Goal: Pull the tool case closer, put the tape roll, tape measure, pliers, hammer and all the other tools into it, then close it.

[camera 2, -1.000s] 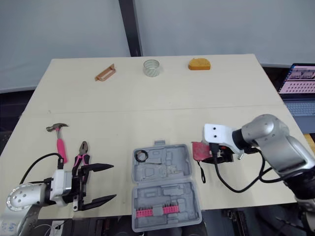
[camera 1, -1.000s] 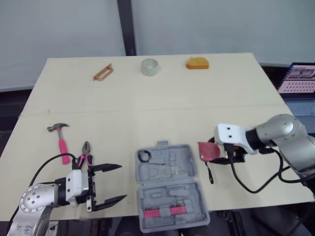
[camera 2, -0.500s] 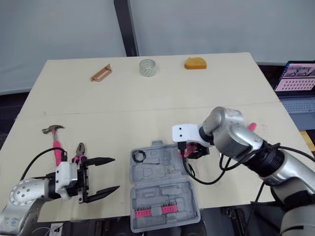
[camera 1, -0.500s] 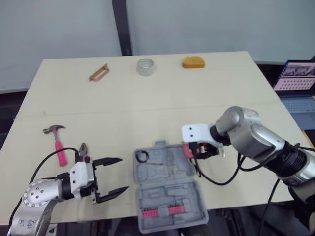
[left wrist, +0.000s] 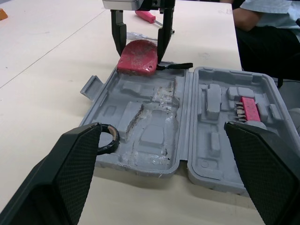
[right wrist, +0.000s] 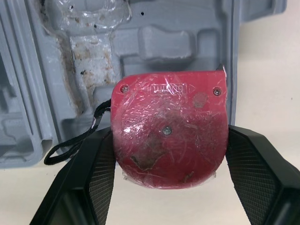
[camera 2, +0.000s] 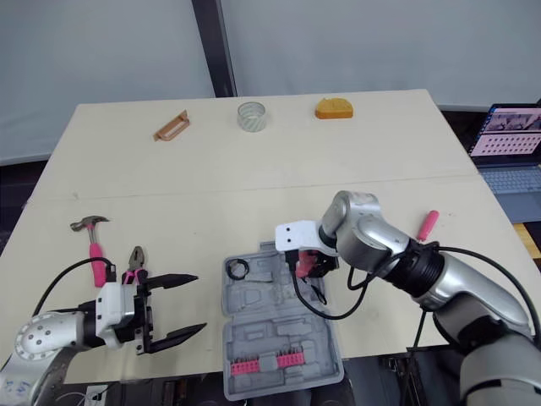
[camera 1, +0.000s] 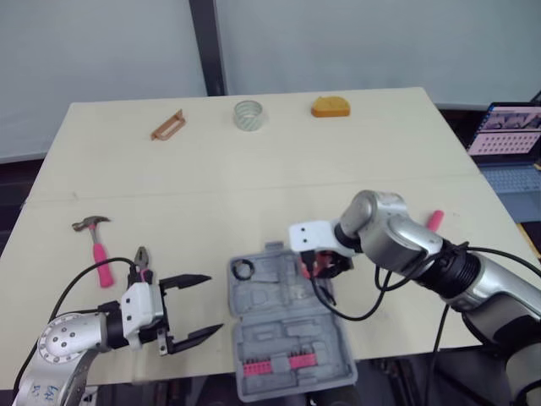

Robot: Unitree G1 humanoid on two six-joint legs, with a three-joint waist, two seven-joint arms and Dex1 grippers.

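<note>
The grey tool case (camera 1: pixel 287 317) lies open near the table's front edge. A black ring (camera 1: pixel 246 269) sits in its far half and a pink bit holder (camera 1: pixel 275 364) in its near half. My right gripper (camera 1: pixel 319 264) is shut on the red tape measure (right wrist: pixel 168 133), holding it over the case's far right rim, its black strap dangling. My left gripper (camera 1: pixel 213 303) stands open left of the case, holding nothing. Pliers (camera 1: pixel 142 260) and a pink-handled hammer (camera 1: pixel 97 245) lie just beyond it. The tape roll (camera 1: pixel 248 114) stands at the far edge.
A brown handle-shaped tool (camera 1: pixel 167 124) and an orange object (camera 1: pixel 331 106) lie at the table's far edge. A pink screwdriver handle (camera 1: pixel 434 220) rests to the right. A laptop (camera 1: pixel 505 135) sits off the table's right side. A person's sleeve (left wrist: pixel 267 9) is by the table's front right corner.
My right gripper has carried the tape measure leftward from the bare table to the case's right rim, uncovering the pink screwdriver. The left gripper has stayed open and hardly moved.
</note>
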